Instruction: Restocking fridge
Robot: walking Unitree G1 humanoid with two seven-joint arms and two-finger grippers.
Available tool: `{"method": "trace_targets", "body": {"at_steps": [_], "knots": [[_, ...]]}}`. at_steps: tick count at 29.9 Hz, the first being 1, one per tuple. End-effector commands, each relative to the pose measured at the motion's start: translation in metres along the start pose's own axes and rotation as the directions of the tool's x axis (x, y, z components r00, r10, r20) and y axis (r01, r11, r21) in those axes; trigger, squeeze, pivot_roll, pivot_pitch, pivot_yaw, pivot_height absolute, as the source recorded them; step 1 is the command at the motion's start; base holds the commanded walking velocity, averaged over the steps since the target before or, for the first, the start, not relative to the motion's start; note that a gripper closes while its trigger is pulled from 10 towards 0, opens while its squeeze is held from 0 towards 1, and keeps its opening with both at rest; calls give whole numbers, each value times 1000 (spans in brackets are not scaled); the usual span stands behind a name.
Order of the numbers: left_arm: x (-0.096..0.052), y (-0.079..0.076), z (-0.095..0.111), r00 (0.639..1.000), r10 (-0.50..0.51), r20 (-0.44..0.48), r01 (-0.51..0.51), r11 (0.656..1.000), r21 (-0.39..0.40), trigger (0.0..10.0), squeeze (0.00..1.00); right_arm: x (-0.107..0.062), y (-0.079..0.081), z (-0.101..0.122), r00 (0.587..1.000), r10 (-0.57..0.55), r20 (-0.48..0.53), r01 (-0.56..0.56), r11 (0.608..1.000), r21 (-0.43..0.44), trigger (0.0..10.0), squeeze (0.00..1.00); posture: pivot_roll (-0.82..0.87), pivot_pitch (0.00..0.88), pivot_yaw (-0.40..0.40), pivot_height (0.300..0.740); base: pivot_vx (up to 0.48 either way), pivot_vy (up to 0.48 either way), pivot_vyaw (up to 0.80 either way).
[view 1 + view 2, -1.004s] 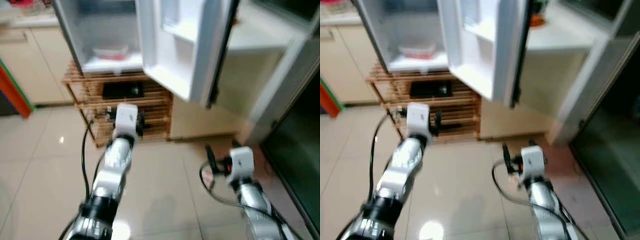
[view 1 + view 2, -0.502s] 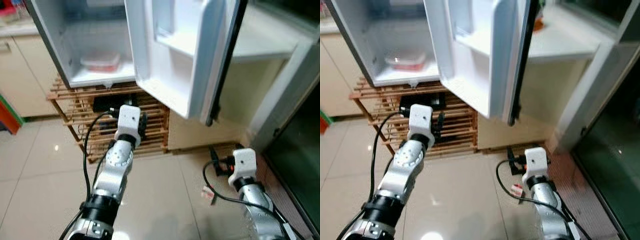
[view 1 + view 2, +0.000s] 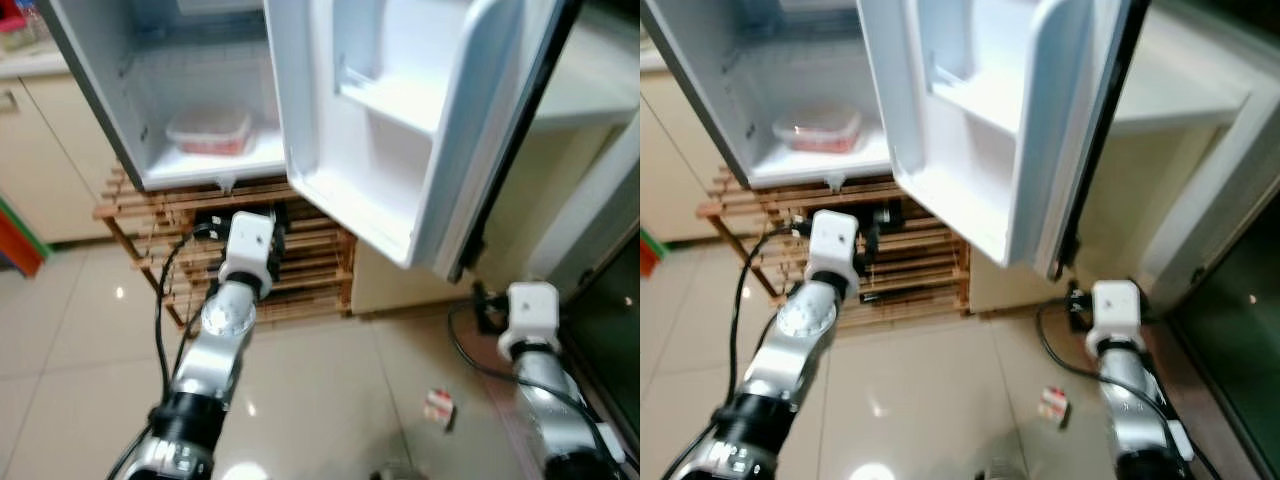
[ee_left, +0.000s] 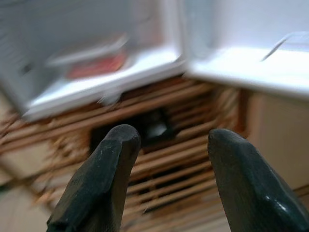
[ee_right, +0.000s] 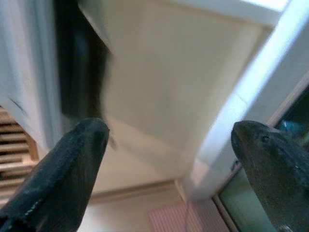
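Fridge (image 3: pixel 190 90) door open; both grippers, left (image 4: pixel 169 159) and right (image 5: pixel 169 159), raised, fingers spread.

We see smooth, glossy white plastic lining the fridge (image 3: pixel 215 120) and its door (image 3: pixel 400 150). The rack (image 3: pixel 310 265) beyond our left gripper's (image 4: pixel 166 145) matt black fingers is slatted wood; the floor tiles (image 3: pixel 320 400) shine.

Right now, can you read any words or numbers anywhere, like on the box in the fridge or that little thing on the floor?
No text can be read anywhere.
Lidded container in the fridge: red contents, no label legible.
Small red and white packet on the floor: any print is too small and blurred to read.
Open fridge door: plain white, no writing visible.
Black box on the wooden rack: no markings legible.
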State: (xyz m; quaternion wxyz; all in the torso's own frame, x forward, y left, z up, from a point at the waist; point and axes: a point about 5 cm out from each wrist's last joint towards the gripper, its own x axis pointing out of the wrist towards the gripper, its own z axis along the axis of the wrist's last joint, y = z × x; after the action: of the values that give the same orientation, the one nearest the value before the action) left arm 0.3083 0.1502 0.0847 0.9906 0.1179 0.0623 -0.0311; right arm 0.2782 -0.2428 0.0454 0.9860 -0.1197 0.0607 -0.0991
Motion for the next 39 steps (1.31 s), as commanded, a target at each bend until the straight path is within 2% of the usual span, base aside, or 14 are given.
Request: {"method": "trace_targets", "body": {"at_steps": [1, 7, 10, 12, 15, 16, 17, 22, 25, 30, 33, 35, 37, 39], "knots": [[-4, 8, -4, 1000, 14, -20, -13, 1000, 11, 10000, 0, 4, -4, 0, 999, -28, -15, 28, 1000, 10, 10000, 0, -52, 0, 42, 740, 0, 0, 0], [-17, 18, -13, 999, 21, -43, -19, 999, 50, 10000, 0, 12, -16, 0, 996, -84, -39, 84, 996, 3, 10000, 0, -18, 10, 54, 740, 0, 0, 0], [-40, 38, -52, 981, 23, -191, -5, 996, 92, 10000, 0, 22, -30, 4, 989, -138, -61, 137, 990, -29, 10000, 0, 28, 36, 66, 740, 0, 0, 0], [-55, 45, -88, 935, 14, -354, 44, 987, 156, 10000, 0, 25, -34, 7, 987, -152, -59, 151, 988, -29, 10000, 0, 37, 48, 66, 740, 0, 0, 0], [-79, 54, -133, 850, 41, -525, 91, 970, 224, 10000, 0, 29, -41, 13, 983, -177, -43, 175, 984, -43, 10000, 0, 32, 61, 64, 740, 0, 0, 0], [-79, 54, -133, 850, 41, -525, 91, 970, 224, 10000, 0, 29, -41, 13, 983, -177, -43, 175, 984, -43, 10000, 0, 32, 61, 64, 740, 0, 0, 0], [-95, 60, -158, 779, 67, -623, 128, 956, 263, 10000, 0, 35, -50, 21, 976, -214, -30, 212, 976, -55, 10000, 0, 21, 74, 66, 740, 0, 0, 0], [-120, 64, -183, 687, 78, -722, 196, 937, 288, 10000, 0, 50, -62, 44, 963, -268, 9, 268, 961, -67, 10000, 0, 4, 104, 81, 740, 0, 0, 0], [-127, 65, -188, 665, 70, -744, 227, 930, 290, 10000, 0, 56, -64, 53, 960, -279, 10, 279, 958, -59, 10000, 0, 7, 120, 88, 740, 0, 0, 0], [-140, 70, -197, 631, 71, -772, 266, 915, 302, 10000, 0, 68, -60, 70, 961, -278, 11, 278, 960, -40, 10000, 0, 42, 156, 92, 740, 0, 0, 0], [-152, 74, -204, 611, 91, -786, 259, 916, 307, 10000, 0, 78, -44, 87, 972, -232, 28, 232, 973, 22, 10000, 0, 57, 180, 86, 740, 0, 0, 0], [-154, 74, -205, 610, 91, -787, 259, 915, 308, 10000, 0, 79, -41, 90, 975, -221, 32, 220, 975, 36, 10000, 0, 58, 182, 84, 740, 0, 0, 0], [-157, 74, -206, 608, 87, -789, 263, 916, 304, 10000, 0, 82, -28, 97, 984, -173, 51, 169, 983, 78, 10000, 0, 59, 196, 71, 740, 0, 0, 0], [-158, 73, -207, 607, 82, -791, 264, 918, 297, 10000, 0, 85, -3, 107, 992, -86, 96, 71, 986, 152, 10000, 0, 56, 204, 60, 740, 0, 0, 0]]}}
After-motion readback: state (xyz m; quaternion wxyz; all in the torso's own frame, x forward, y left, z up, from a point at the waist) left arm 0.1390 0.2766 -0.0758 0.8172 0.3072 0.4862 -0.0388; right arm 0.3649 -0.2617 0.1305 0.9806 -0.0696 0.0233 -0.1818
